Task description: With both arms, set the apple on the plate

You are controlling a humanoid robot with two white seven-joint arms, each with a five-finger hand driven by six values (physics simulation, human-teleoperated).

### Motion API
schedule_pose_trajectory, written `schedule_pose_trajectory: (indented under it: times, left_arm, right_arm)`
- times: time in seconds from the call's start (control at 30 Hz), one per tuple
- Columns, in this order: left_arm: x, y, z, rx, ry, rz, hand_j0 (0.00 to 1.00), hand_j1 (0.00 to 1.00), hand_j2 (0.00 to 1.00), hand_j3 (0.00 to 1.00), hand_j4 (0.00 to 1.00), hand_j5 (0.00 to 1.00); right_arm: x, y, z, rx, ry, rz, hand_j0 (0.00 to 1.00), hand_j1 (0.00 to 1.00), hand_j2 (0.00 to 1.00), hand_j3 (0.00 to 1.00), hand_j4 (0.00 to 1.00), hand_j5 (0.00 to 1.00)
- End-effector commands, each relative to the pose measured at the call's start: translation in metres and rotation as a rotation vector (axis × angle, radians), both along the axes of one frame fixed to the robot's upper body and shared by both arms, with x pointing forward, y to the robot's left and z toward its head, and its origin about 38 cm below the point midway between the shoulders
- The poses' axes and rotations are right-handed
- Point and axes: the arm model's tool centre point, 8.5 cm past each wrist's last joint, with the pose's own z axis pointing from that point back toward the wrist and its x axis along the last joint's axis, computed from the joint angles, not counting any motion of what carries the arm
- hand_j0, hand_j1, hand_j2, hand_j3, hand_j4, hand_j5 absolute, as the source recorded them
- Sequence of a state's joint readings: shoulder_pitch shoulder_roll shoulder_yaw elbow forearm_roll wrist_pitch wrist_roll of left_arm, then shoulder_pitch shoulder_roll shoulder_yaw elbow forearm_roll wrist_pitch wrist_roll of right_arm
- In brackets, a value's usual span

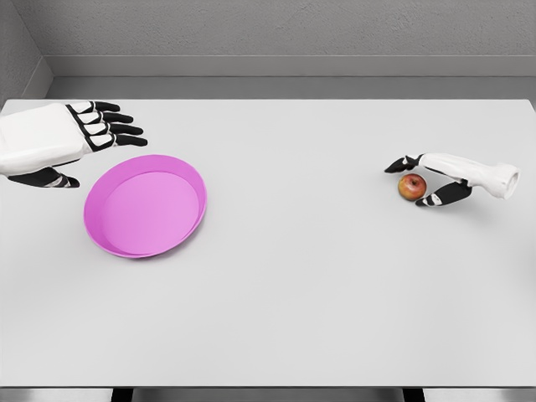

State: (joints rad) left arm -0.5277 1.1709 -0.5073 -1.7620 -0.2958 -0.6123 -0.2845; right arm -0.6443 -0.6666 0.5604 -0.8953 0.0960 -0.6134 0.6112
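The right hand [431,180] brackets the apple [411,187] at the table's [293,293] right side, fingers open around it but not yet closed, while the left hand [59,142] hovers open-fingered beside the plate [100,230], seemingly ready to steady it.

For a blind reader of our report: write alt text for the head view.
The right hand reaches around a small red apple on the right of a white table, its fingers open and not yet closed on it. A pink plate lies empty on the left, with the open left hand hovering just behind it.
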Motion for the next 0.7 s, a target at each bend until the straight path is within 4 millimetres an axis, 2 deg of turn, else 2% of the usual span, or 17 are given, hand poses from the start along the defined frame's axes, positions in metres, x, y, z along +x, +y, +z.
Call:
schedule_pose_trajectory:
  times: [0.0,0.03,0.07,0.4,0.47,0.5,0.6,0.67]
  left_arm:
    - [0.000,0.000,0.000,-0.004,0.003,0.001,1.00,1.00,1.00,1.00,1.00,1.00]
    - [0.000,0.000,0.000,-0.004,0.003,0.001,1.00,1.00,1.00,1.00,1.00,1.00]
    - [0.000,0.000,0.000,-0.004,0.003,0.001,1.00,1.00,1.00,1.00,1.00,1.00]
    - [0.000,0.000,0.000,-0.004,0.003,0.001,1.00,1.00,1.00,1.00,1.00,1.00]
    - [0.000,0.000,0.000,-0.004,0.003,0.001,1.00,1.00,1.00,1.00,1.00,1.00]
    - [0.000,0.000,0.000,-0.005,0.003,0.001,1.00,1.00,1.00,1.00,1.00,1.00]
    - [0.000,0.000,0.000,-0.004,0.003,0.001,1.00,1.00,1.00,1.00,1.00,1.00]
    - [0.000,0.000,0.000,-0.004,0.003,0.001,1.00,1.00,1.00,1.00,1.00,1.00]
  right_arm:
    - [0.000,-0.001,0.001,0.009,-0.001,-0.005,0.74,0.74,0.74,0.74,0.74,0.74]
    - [0.001,-0.001,0.002,0.014,-0.003,-0.007,0.67,0.67,0.67,0.67,0.67,0.67]
    - [0.001,-0.002,0.003,0.024,-0.007,-0.013,0.41,0.41,0.41,0.41,0.41,0.41]
    - [0.001,-0.002,0.004,0.028,-0.011,-0.015,0.41,0.41,0.41,0.41,0.41,0.41]
    - [0.002,0.003,0.013,0.079,-0.029,-0.007,0.41,0.41,0.41,0.41,0.41,0.41]
    - [0.002,0.009,0.019,0.083,-0.046,0.015,0.41,0.41,0.41,0.41,0.41,0.41]
    - [-0.003,0.058,0.043,0.096,-0.118,0.169,0.41,0.41,0.41,0.41,0.41,0.41]
    - [-0.012,0.091,0.039,0.089,-0.110,0.272,0.41,0.41,0.41,0.41,0.41,0.41]
